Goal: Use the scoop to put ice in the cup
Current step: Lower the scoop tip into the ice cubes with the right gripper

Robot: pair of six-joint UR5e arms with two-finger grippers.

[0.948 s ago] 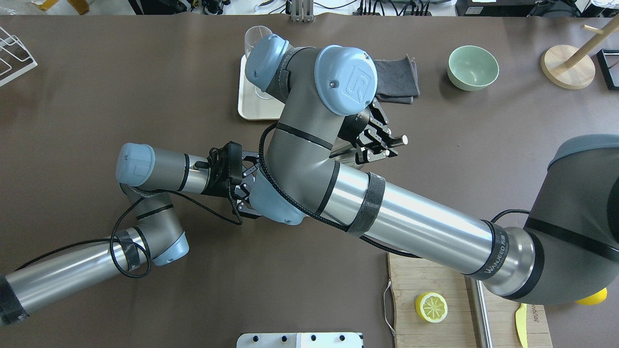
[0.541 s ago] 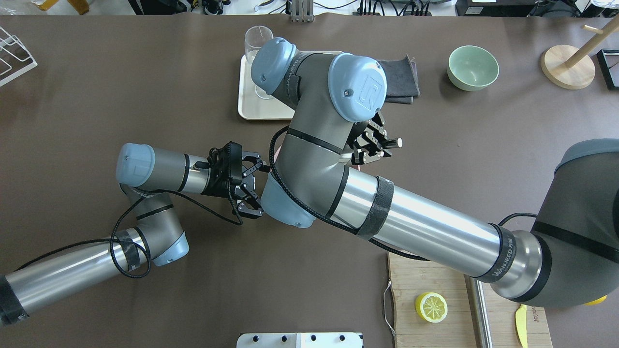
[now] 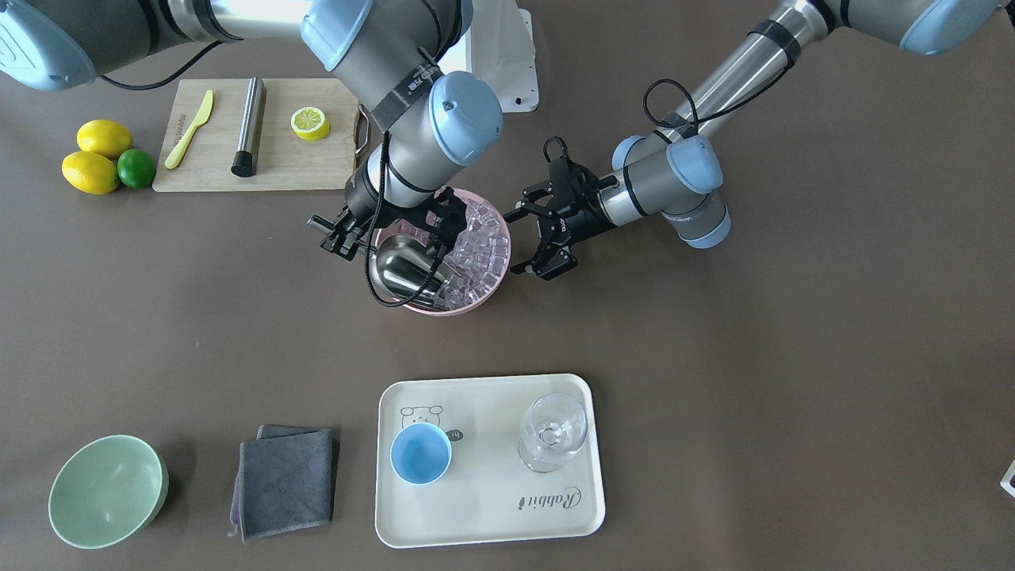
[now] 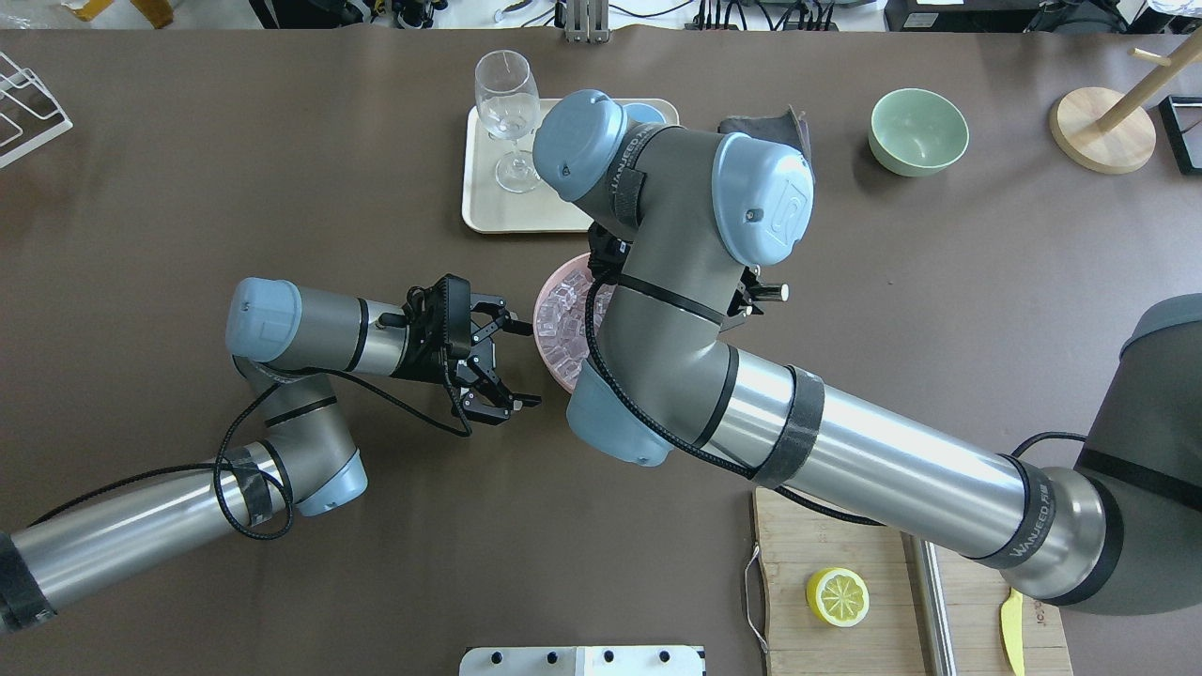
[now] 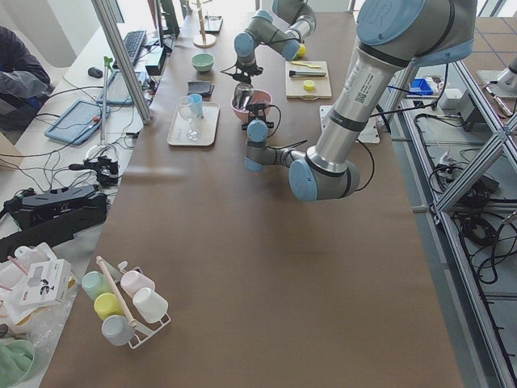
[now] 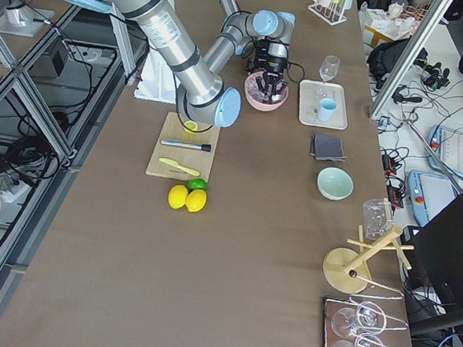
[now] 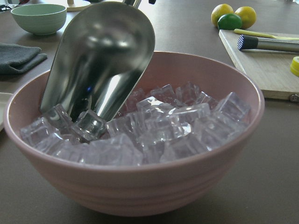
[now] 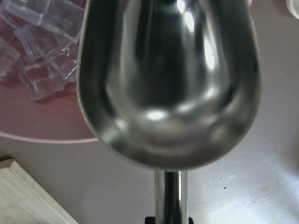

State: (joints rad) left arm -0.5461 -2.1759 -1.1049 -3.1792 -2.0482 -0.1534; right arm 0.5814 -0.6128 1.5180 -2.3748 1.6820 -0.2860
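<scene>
The right jaws are clenched on the thin handle of the scoop (image 7: 100, 65). They grip it far back, which leaves the whole trough free beyond them. The scoop is tipped steeply, handle high and lip down, with its front edge pushed in among the ice (image 7: 159, 126) at one side of the pink bowl (image 7: 140, 186). In the right wrist view the inside of the trough is bare, so no cubes are loaded yet. That steep angle suits digging into the heap. To lift anything out, I judge the scoop must go deeper and then level off.

The left jaws are released and hold nothing. They are spread wide just beside the bowl's rim, opposite the scoop, and do not appear to touch it. They are probably placed there to steady the bowl if the scoop's push shoves it along the table (image 3: 793, 357).

The cup (image 3: 420, 454) stands upright and empty on the tray (image 3: 492, 507), well apart from the bowl on the side away from the robot. Its mouth faces up, ready to be filled, but it is much narrower than the bowl. The glass (image 3: 553, 432) stands near it, so the tipping will need care.
</scene>
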